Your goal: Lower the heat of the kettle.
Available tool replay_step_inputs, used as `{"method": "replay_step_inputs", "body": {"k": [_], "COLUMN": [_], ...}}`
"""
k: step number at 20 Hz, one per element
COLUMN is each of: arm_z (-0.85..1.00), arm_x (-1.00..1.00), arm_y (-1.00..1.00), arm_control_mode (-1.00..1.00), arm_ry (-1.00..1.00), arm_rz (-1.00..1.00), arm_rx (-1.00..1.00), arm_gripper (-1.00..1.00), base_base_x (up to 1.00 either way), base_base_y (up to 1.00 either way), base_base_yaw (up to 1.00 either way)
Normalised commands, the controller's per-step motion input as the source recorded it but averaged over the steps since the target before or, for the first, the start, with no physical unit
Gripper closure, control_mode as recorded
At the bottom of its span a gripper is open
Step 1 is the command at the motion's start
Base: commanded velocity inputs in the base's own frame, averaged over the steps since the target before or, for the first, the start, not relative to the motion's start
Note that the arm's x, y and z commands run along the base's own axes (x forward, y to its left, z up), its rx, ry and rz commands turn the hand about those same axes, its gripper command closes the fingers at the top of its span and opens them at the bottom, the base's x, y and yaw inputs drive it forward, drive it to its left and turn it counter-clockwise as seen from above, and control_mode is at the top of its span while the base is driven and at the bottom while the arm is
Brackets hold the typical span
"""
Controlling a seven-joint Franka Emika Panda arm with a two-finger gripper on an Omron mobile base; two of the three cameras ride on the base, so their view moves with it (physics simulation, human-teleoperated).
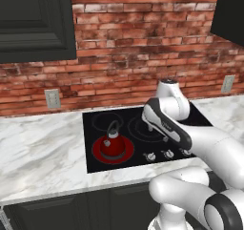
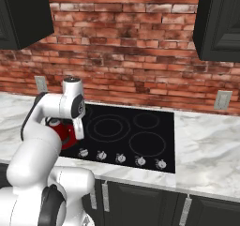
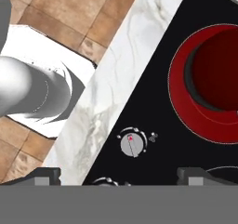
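Right now, kettle: the red kettle sits on the front-left burner of the black cooktop, and the ring under it glows red, so that burner looks to be on.
Why there: it is heating, which I take to be the reason the job turns on a knob and not on moving the kettle itself.
Knob: in the hand view a small silver knob with a red mark lies on the cooktop's front strip, near the glowing ring and probably the one that governs it.
Tool: the tool hovers above that front strip, tips spread apart and holding nothing, the knob lying between them a little ahead.
Arm: bent forward and low over the stove, likely to line up with the knob.
Worktop: pale marble worktop surrounds the cooktop, brick wall behind.
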Motion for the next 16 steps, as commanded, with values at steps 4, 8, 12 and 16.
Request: {"method": "replay_step_inputs", "body": {"k": [4,8,12,16], "arm_z": [-0.24,-0.25,-0.29,-0.3], "arm_x": [0.0,0.0,-0.01,0.0], "arm_y": [0.04,0.02,0.0,-0.01], "arm_control_mode": [-1.0,-1.0,-1.0,-1.0], "arm_ry": [0.0,0.0,0.0,0.0], "arm_rz": [0.03,0.01,0.0,0.0], "arm_rx": [0.0,0.0,0.0,0.0], "arm_gripper": [-1.0,-1.0,-1.0,-1.0], "base_base_x": [0.0,0.0,0.0,0.0], "base_base_y": [0.0,0.0,0.0,0.0], "base_base_yaw": [0.0,0.0,0.0,0.0]}}
